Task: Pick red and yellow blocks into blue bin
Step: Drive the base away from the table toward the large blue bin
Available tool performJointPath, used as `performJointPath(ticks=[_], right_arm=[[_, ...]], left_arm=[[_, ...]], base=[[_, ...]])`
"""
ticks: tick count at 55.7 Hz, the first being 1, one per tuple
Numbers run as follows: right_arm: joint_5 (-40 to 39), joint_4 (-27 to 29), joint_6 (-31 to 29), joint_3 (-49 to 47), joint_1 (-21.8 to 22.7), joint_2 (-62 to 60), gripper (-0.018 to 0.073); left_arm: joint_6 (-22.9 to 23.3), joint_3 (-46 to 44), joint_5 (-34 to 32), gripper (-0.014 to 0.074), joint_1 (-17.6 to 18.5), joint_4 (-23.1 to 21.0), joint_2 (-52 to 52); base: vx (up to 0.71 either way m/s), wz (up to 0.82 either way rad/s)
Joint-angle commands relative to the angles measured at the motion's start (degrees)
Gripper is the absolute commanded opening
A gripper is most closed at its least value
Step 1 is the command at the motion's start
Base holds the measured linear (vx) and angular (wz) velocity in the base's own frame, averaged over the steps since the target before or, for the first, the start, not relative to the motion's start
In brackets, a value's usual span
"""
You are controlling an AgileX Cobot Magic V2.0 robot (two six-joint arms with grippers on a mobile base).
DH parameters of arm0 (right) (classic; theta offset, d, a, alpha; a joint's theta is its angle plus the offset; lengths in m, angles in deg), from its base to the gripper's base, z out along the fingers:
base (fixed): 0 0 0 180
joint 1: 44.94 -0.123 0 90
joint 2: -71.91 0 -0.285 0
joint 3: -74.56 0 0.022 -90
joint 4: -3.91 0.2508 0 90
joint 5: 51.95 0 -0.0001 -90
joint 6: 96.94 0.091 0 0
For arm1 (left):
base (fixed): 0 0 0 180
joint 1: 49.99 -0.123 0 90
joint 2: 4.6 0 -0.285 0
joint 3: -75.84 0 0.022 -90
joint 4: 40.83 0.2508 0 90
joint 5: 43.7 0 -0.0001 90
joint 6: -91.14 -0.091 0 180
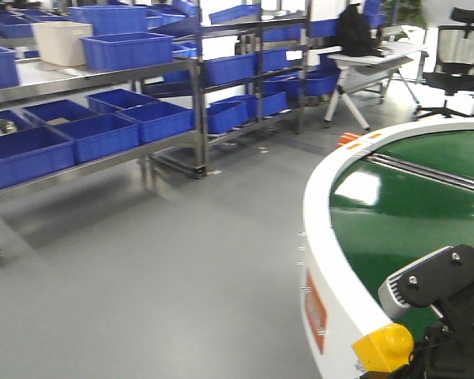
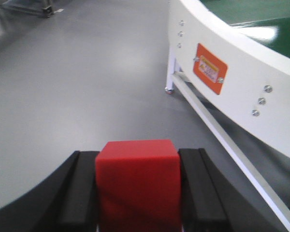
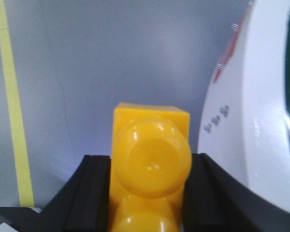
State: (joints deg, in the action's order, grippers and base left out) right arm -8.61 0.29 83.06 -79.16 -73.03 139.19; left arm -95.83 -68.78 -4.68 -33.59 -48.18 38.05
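My left gripper (image 2: 137,159) is shut on the plain red cube (image 2: 137,188), which fills the gap between the black fingers (image 2: 79,193) and hangs above the grey floor beside the conveyor's white side. My right gripper (image 3: 150,162) is shut on the yellow studded brick (image 3: 150,150), studs toward the camera, over the floor next to the white rim. In the front view the yellow brick (image 1: 384,347) shows at the bottom right under the right arm's wrist (image 1: 438,288). The large deep blue tub is out of view.
A round conveyor with a green belt and a white rim (image 1: 324,229) fills the right side; its wall bears an orange label (image 2: 210,68). Metal shelves (image 1: 197,118) hold several blue trays (image 1: 103,134) and a cream tub (image 1: 61,41). A yellow floor line (image 3: 12,106) runs at the left.
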Motion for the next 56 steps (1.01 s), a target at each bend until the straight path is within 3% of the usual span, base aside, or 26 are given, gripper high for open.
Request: performJointPath(ticks=[1,30,56], right_arm=[[-3.6,-0.6,-0.5,-1.5,0.0,-1.0,0.0276],[-3.5,-0.6,-0.5,-1.5,0.0,-1.1,0.0276],[-3.0,-0.5,-0.5,-1.5,0.0,-1.1,0.0276]], left_arm=[[0.1,-1.5,-4.3,0.0372,0.0,-0.8,0.1],[0.1,-1.5,-4.3,0.0372,0.0,-0.9,0.1],[0.1,-1.5,-4.3,0.0372,0.0,-0.9,0.0]], base=[[-0.08,0.42],[-0.08,0.36],[0.02,0.15]])
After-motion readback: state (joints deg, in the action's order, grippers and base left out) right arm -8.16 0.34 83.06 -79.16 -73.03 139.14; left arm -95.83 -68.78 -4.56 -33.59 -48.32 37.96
